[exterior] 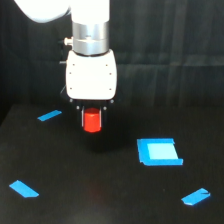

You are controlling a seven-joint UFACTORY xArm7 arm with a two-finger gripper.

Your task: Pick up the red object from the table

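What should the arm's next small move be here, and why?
Probably a short, straight lift. The red object sits between the fingers of the gripper and seems raised off the table, with a faint reddish reflection below; lifting straight up would confirm the grip holds.

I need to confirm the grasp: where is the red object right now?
In the exterior view the red object sits between the fingers of the gripper, left of centre, apparently above the table, up-left of the blue square patch.
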